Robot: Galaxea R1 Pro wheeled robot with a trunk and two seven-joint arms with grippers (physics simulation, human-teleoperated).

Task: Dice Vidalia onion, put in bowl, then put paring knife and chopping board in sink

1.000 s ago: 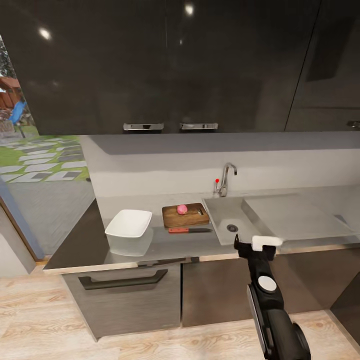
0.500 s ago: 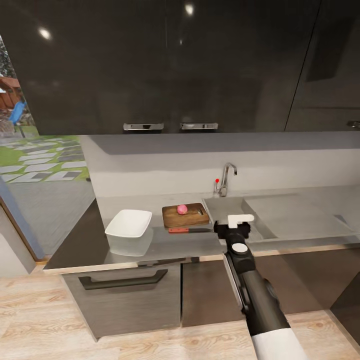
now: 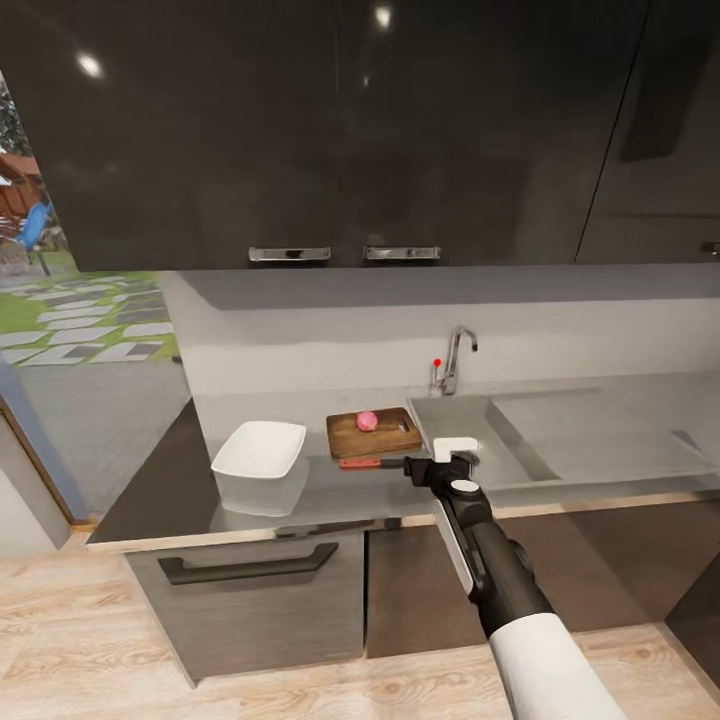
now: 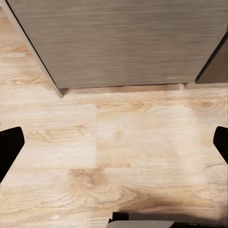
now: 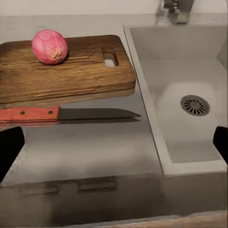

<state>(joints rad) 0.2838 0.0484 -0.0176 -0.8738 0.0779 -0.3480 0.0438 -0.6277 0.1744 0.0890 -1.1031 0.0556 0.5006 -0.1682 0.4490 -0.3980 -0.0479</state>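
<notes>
Along the countertop (image 3: 180, 480) lies the paring knife (image 5: 61, 114), blade toward the sink (image 5: 178, 95); both grippers' fingers spread.

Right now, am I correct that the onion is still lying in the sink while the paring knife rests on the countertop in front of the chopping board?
Not quite: the onion sits on the chopping board, not in the sink, as the right wrist view shows. The paring knife does rest on the countertop in front of the board.

Pale wood floor (image 4: 118, 156), grey cabinet front (image 4: 123, 42) above; dark fingers (image 4: 8, 147) spread at edges.
</notes>
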